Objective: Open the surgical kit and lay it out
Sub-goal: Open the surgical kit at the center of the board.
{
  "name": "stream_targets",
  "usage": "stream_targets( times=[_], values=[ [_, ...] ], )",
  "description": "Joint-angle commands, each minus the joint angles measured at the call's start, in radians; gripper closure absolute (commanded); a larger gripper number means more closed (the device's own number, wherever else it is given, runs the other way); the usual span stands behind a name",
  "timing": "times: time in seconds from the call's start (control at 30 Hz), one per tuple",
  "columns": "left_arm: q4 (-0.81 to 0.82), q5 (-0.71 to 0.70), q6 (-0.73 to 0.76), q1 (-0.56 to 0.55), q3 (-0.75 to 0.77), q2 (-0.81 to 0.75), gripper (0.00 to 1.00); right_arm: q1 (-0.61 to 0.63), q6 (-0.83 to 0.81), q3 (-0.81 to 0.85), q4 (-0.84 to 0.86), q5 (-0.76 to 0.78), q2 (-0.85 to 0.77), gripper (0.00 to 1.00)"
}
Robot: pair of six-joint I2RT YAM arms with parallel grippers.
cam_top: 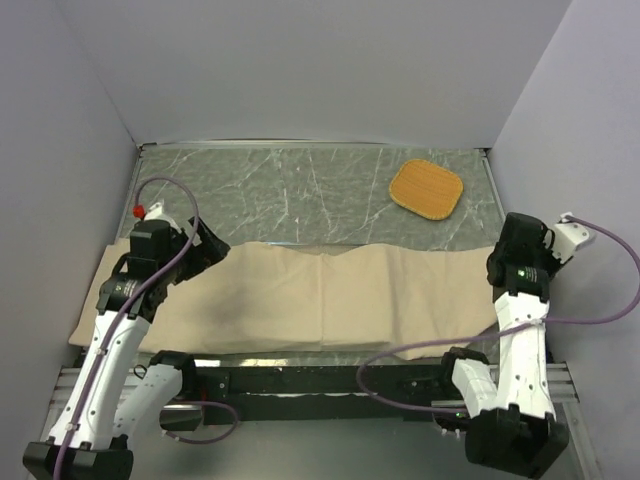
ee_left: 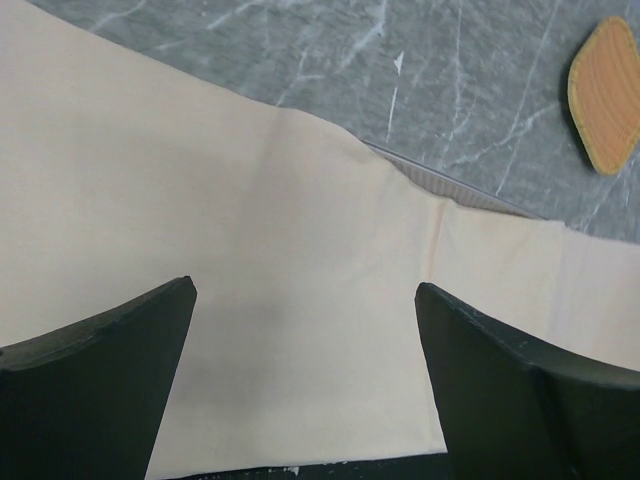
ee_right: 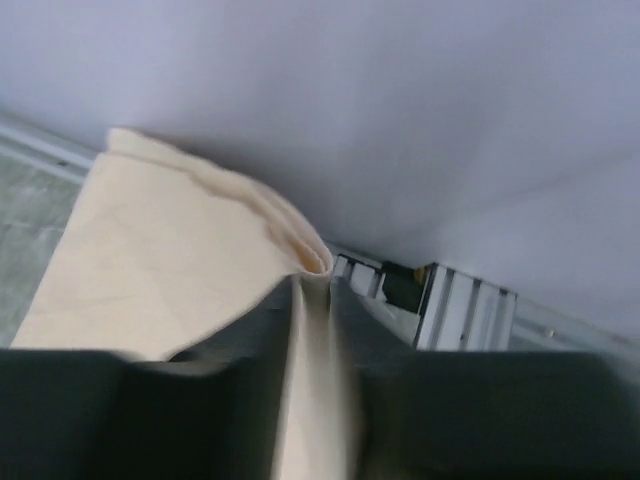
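Observation:
The beige wrapping cloth (cam_top: 320, 298) lies spread in a wide band across the near half of the table. My right gripper (cam_top: 497, 272) is at its right end, starting to open around a fold of the cloth (ee_right: 312, 340), which runs up between the two fingers. My left gripper (cam_top: 212, 250) is open above the cloth's left part (ee_left: 250, 260), with nothing between its fingers (ee_left: 110, 350). The mesh tray, tweezers, forceps and packets are out of view.
An orange woven pad (cam_top: 426, 189) lies on the grey marbled mat (cam_top: 300, 190) at the back right, and shows in the left wrist view (ee_left: 605, 95). Grey walls close in the left, right and back. The metal base rail (cam_top: 320, 375) runs along the near edge.

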Motion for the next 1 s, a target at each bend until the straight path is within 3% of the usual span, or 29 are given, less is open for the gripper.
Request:
stream_targets(
  times=[0.0, 0.07, 0.13, 0.27, 0.3, 0.5, 0.63, 0.97],
  values=[
    [0.007, -0.051, 0.013, -0.064, -0.004, -0.034, 0.0, -0.059, 0.032, 0.074, -0.012, 0.06, 0.078, 0.55],
    [0.004, -0.051, 0.014, -0.076, -0.006, -0.04, 0.0, -0.067, 0.058, 0.109, -0.064, 0.065, 0.091, 0.39],
    [0.007, -0.051, 0.014, -0.089, -0.006, -0.043, 0.0, -0.067, 0.067, 0.177, -0.106, -0.005, 0.09, 0.34],
    [0.016, -0.099, 0.013, -0.087, 0.002, -0.023, 0.01, -0.064, 0.018, 0.18, -0.016, -0.482, 0.03, 0.12],
    [0.018, -0.113, 0.017, -0.087, 0.005, -0.019, 0.01, -0.064, 0.044, 0.147, 0.006, -0.656, 0.026, 0.1],
    [0.039, -0.197, 0.025, -0.087, 0.024, 0.055, 0.01, -0.064, 0.206, -0.002, 0.246, -0.998, 0.11, 0.04],
    [0.049, -0.234, 0.011, -0.087, 0.028, 0.118, 0.0, -0.063, 0.271, -0.001, 0.386, -1.058, 0.252, 0.0],
    [0.104, -0.264, -0.05, -0.087, -0.004, 0.211, 0.01, -0.032, 0.32, 0.144, 0.497, -1.037, 0.66, 0.0]
  ],
)
